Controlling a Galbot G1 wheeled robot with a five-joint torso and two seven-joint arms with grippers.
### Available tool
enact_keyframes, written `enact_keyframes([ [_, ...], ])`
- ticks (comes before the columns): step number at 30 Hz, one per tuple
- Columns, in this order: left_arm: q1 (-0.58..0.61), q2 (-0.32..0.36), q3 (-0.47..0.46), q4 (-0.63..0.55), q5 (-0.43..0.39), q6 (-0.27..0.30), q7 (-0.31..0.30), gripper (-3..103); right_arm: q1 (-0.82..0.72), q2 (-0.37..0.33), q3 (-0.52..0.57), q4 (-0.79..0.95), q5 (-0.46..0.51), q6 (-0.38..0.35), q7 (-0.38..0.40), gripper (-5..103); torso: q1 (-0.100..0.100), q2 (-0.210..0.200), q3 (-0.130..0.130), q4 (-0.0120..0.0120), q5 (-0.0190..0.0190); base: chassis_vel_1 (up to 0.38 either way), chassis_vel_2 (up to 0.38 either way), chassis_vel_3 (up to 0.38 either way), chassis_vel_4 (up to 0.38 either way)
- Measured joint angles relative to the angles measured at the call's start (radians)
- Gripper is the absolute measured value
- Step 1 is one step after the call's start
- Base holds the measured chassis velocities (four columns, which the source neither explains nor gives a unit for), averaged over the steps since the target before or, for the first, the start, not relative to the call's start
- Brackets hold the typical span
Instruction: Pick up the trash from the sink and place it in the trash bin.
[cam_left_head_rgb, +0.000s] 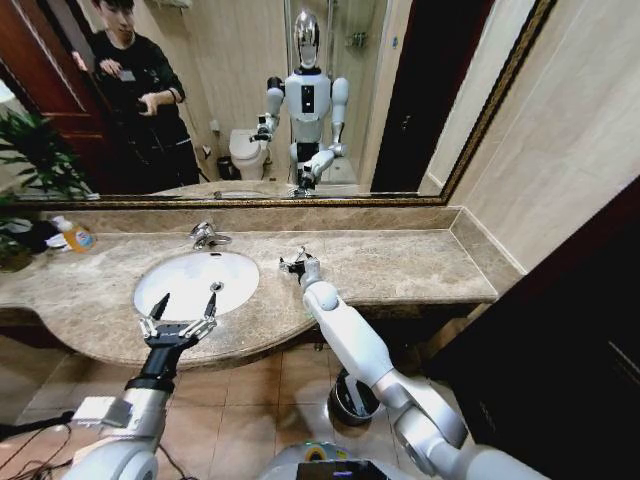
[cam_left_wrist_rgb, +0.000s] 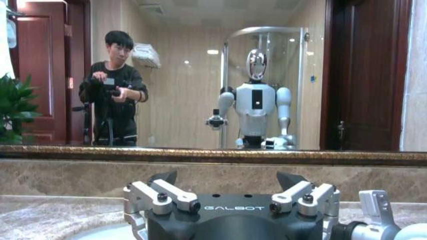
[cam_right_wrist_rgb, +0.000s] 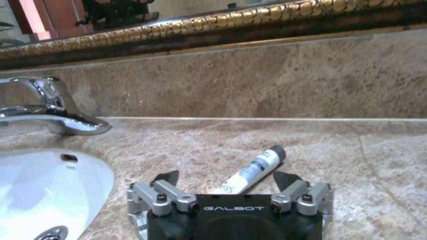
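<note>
The word "GALBOT" stands in pale capitals on the black body of the left gripper (cam_left_wrist_rgb: 233, 186), centred between its two finger mounts. The same "GALBOT" stands on the black body of the right gripper (cam_right_wrist_rgb: 227, 186). The small tube (cam_right_wrist_rgb: 250, 171) lying on the marble counter (cam_right_wrist_rgb: 347, 165) carries dark print, too small to read.

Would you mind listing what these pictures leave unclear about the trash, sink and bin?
- Tube: its near end hidden behind the right gripper in the right wrist view; label too small to read.
- Sink: front hidden by the left gripper in the head view.
- Trash bin: partly behind the right arm.
</note>
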Motion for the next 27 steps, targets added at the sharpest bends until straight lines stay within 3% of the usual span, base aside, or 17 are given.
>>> enact_keyframes([
  [7,0.000,0.000,0.000,0.000,0.000,0.000,0.000,100,0.002,0.000,-0.009,-0.008,0.000,0.001,-0.001,76,0.000,0.000,0.000,0.0000,0.0000,0.000,0.000,0.000,0.000],
  [11,0.000,0.000,0.000,0.000,0.000,0.000,0.000,100,-0.002,-0.008,-0.010,-0.012,0.000,0.009,-0.008,54,0.000,0.000,0.000,0.0000,0.0000,0.000,0.000,0.000,0.000],
  [17,0.000,0.000,0.000,0.000,0.000,0.000,0.000,100,-0.007,-0.021,-0.008,-0.003,-0.004,0.010,-0.010,37,0.000,0.000,0.000,0.0000,0.0000,0.000,0.000,0.000,0.000],
  [21,0.000,0.000,0.000,0.000,0.000,0.000,0.000,100,-0.015,-0.032,-0.004,0.008,-0.008,0.015,-0.012,15,0.000,0.000,0.000,0.0000,0.0000,0.000,0.000,0.000,0.000],
  [23,0.000,0.000,0.000,0.000,0.000,0.000,0.000,100,-0.018,-0.035,-0.004,0.013,-0.008,0.016,-0.012,15,0.000,0.000,0.000,0.0000,0.0001,0.000,0.000,0.000,0.000],
  [25,0.000,0.000,0.000,0.000,0.000,0.000,0.000,100,-0.024,-0.042,-0.004,0.022,-0.008,0.017,-0.013,4,0.000,0.000,0.000,0.0000,0.0001,0.000,0.000,0.000,0.000],
  [27,0.000,0.000,0.000,0.000,0.000,0.000,0.000,100,-0.026,-0.044,-0.004,0.026,-0.008,0.017,-0.013,2,0.000,0.000,0.000,0.0000,0.0000,0.000,0.000,0.000,0.000],
])
